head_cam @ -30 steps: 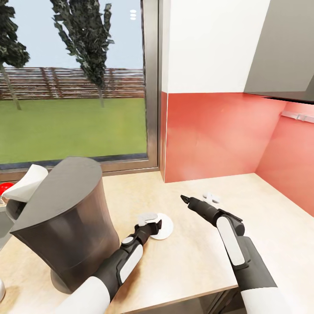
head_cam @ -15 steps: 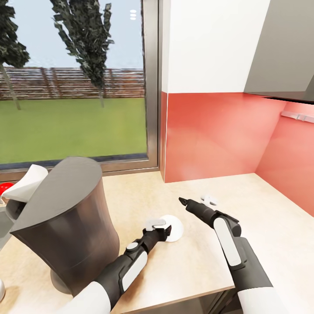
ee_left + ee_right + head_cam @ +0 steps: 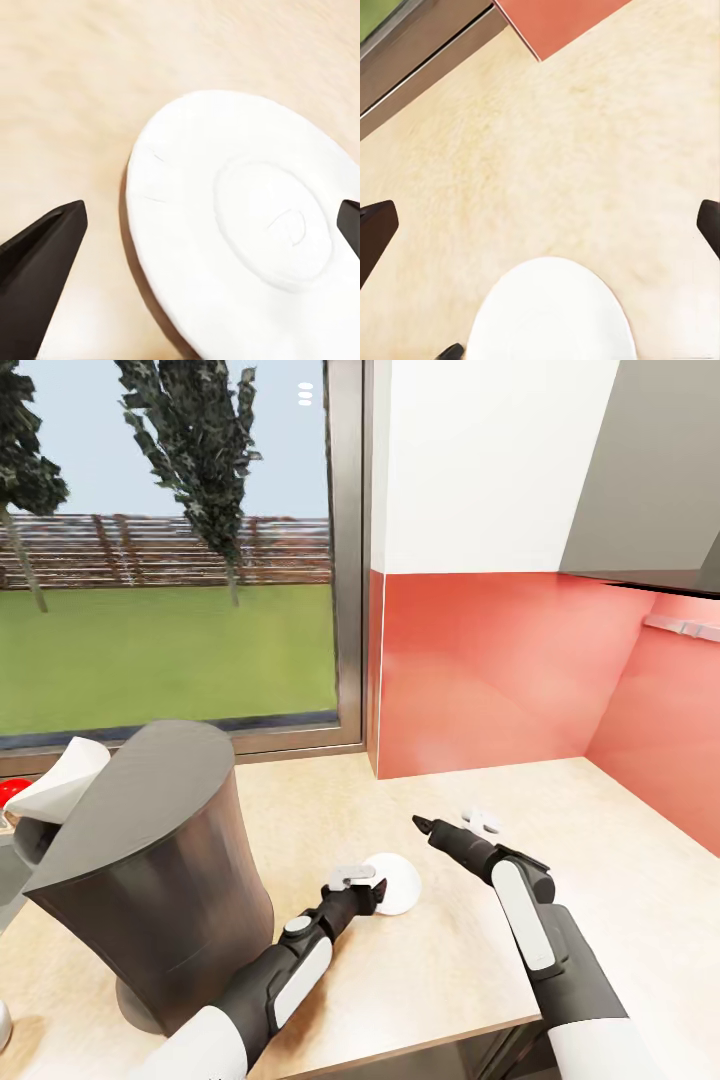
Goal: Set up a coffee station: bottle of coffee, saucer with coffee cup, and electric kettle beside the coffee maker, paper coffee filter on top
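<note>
Home kitchen: beige wood-grain countertop (image 3: 620, 860), red backsplash (image 3: 480, 670), garden window (image 3: 170, 550), coffee maker (image 3: 150, 860).

saucer (image 3: 398, 884) white | coffee maker (image 3: 150, 860) dark grey | kitchen countertop (image 3: 620, 860) beige wood-grain | wall (image 3: 480, 670) coral-red

saucer (image 3: 398, 884) on countertop (image 3: 460, 950), right of coffee maker (image 3: 160, 860), window (image 3: 170, 550) behind

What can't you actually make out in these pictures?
- Coffee maker: in the head view its front and carafe face away from the camera.
- Coffee cup: it can't be made out in any of the views.
- Saucer: in the head view its left rim is partly hidden by the left end effector.
</note>
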Tool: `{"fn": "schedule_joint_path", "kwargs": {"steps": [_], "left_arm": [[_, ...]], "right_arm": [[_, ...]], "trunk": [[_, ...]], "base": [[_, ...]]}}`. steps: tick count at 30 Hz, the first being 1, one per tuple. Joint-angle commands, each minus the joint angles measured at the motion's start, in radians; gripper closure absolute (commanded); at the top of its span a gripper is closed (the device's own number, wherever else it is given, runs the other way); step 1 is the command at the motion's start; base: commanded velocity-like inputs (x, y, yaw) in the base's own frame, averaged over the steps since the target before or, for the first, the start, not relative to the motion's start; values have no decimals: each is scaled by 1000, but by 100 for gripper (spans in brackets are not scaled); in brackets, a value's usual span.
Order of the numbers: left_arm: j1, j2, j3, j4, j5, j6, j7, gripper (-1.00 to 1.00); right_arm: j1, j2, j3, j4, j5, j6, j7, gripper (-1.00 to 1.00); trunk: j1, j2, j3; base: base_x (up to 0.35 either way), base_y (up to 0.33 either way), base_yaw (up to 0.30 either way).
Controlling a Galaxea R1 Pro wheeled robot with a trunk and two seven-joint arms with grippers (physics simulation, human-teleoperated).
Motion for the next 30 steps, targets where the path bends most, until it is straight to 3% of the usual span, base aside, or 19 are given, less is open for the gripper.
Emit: {"fn": "schedule_joint_path", "kwargs": {"steps": [1, 4, 12, 13, 15, 18, 21, 30], "left_arm": [[-1, 1, -4, 4, 15, 9, 7, -100], [-7, 0, 10, 4, 14, 16, 7, -100], [-10, 0, 51, -23, 53, 51, 8, -100], [-10, 0, 137, -49, 61, 128, 8, -100], [-10, 0, 143, -54, 61, 137, 18, -100], [-10, 0, 150, -66, 64, 179, 43, -100], [-9, 0, 169, -73, 66, 202, 49, -100], [-6, -2, 277, -78, 73, 311, 50, -100]], "right_arm": [[-1, 0, 1, 2, -11, 3, -10, -100], [-1, 1, 1, 19, -17, 3, -11, -100], [-1, 6, -6, 64, -35, 3, -9, -100], [-1, 6, -6, 185, -105, 3, -8, -100], [-1, 4, -7, 198, -203, 3, -8, -100], [-1, 1, -6, 204, -273, 3, -9, -100], [-1, 2, -6, 206, -283, 3, -10, -100], [-1, 7, -7, 233, -288, 3, -12, -100]], "trunk": [[1, -2, -2], [1, -2, -2], [1, -2, -2], [1, -2, -2], [1, -2, -2], [1, -2, -2], [1, -2, -2], [1, -2, -2]], "base": [[0, 0, 0], [0, 0, 0], [0, 0, 0], [0, 0, 0], [0, 0, 0], [0, 0, 0], [0, 0, 0], [0, 0, 0]]}}
